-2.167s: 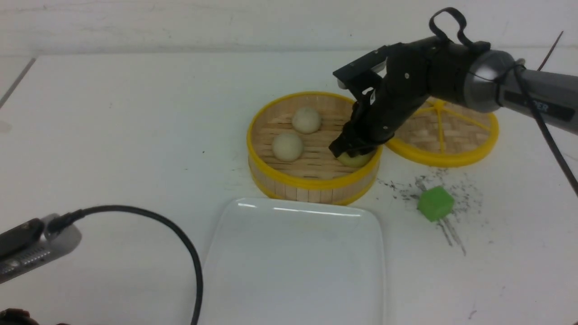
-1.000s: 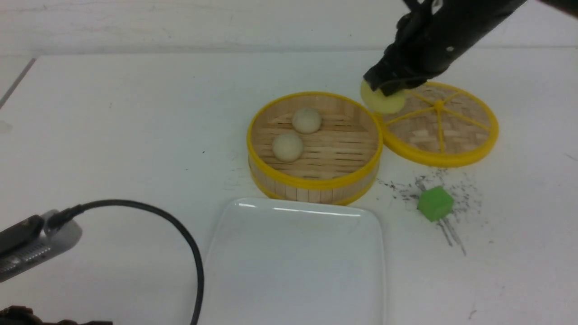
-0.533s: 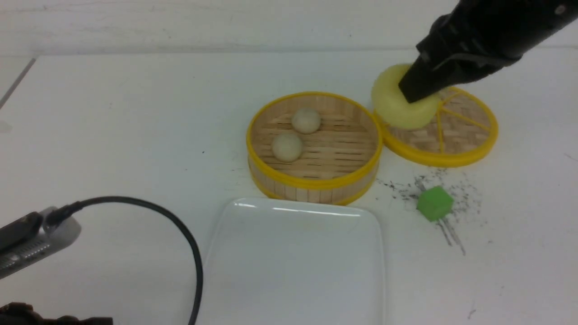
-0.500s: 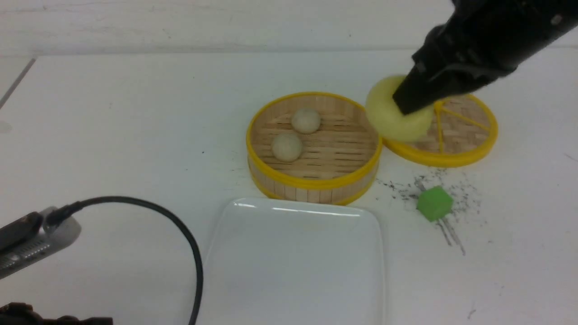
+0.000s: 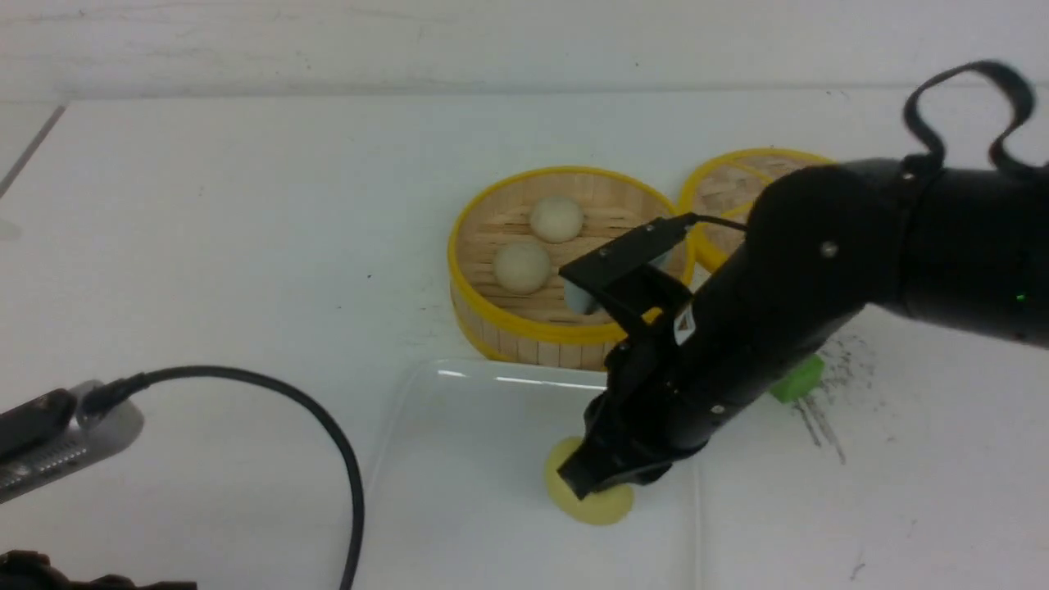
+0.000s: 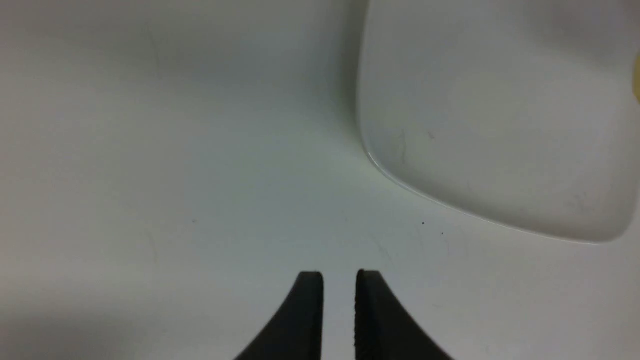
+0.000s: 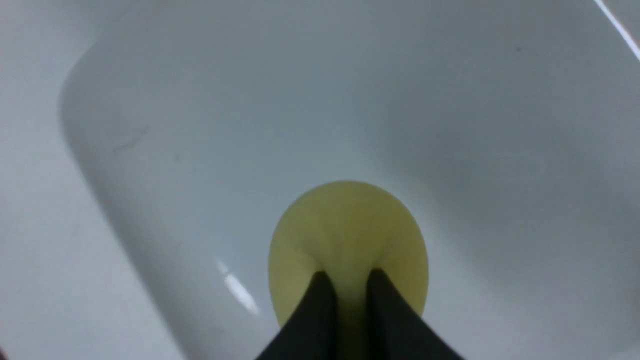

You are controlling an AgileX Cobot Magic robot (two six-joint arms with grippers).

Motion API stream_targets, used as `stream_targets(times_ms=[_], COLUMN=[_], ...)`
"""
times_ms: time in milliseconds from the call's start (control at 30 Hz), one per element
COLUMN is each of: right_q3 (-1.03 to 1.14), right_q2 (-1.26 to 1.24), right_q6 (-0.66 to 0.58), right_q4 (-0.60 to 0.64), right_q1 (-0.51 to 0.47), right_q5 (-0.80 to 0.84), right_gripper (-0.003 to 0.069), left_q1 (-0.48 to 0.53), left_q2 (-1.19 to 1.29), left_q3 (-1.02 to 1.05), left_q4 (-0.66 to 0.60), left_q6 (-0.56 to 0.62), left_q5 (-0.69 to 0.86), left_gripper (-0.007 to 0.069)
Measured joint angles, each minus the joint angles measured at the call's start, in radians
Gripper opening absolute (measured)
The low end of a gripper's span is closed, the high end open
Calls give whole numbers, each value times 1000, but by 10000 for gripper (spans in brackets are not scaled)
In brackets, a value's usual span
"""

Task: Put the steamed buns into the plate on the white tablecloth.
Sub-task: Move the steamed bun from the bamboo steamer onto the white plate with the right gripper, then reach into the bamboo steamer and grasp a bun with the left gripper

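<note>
The left claw [image 6: 339,280] hangs over the speckled white tablecloth [image 5: 205,246] on the desk. Its tips are nearly together with a narrow gap, and it grips nothing. Beside it lies the glossy white rectangular plate [image 5: 459,492]. The yellow dome-shaped steamed bun [image 5: 602,506] rests on the plate's right part, pinched between the tips of the right claw [image 7: 348,280]. Farther back, the near pale round steamed bun [image 5: 522,266] and the far pale round steamed bun [image 5: 556,218] sit in the round yellow-rimmed bamboo steamer [image 5: 524,328]. The green cube [image 5: 796,381] lies to the steamer's right.

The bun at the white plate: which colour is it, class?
The bun is pale yellow, clearest in the right wrist view, seen against the plate.
</note>
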Motion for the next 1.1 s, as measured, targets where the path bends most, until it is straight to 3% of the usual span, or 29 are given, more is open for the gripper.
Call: stream_targets(times_ms=[33, 100, 200, 233, 300, 333, 433, 567, 700, 767, 800, 967, 1100], right_q3=[0, 0, 1, 1, 1, -6, -45, -129, -250, -283, -283, -285, -229], right_q2=[5, 70, 109, 129, 130, 126, 101, 38, -80, -162, -169, -356, -495], right_q6=[1, 2, 8, 24, 35, 44, 62, 65, 68, 69, 69, 120, 142], right_q4=[0, -19, -28, -31, -31, -35, -47, -60, -131, -175, -175, -246, -259], right_q1=[0, 0, 0, 0, 0, 0, -8, -31, -81, -110, -112, -180, -187], right_q5=[-8, -41, -49, -52, -50, -34, 32, 128, 302, 385, 392, 492, 493], right_gripper=[111, 198, 274, 343, 379, 431, 495, 505, 412, 310, 299, 11, -16], left_q1=[0, 0, 0, 0, 0, 0, 0, 0, 0, 0, 0, 0, 0], left_q2=[0, 0, 0, 0, 0, 0, 0, 0, 31, 69, 79, 255, 410], left_q3=[0, 0, 0, 0, 0, 0, -15, -55, -162, -216, -227, -359, -437], left_q4=[2, 6, 12, 15, 15, 15, 13, 13, 12, 12, 12, 4, -38], left_q6=[0, 0, 0, 0, 0, 0, 0, 0, 0, 1, 1, 21, 61], left_q5=[0, 1, 1, 1, 1, 1, 3, 3, 14, 16, 17, 17, 2], left_gripper=[127, 129, 135, 144, 149, 162, 192, 229, 268, 272, 272, 274, 275])
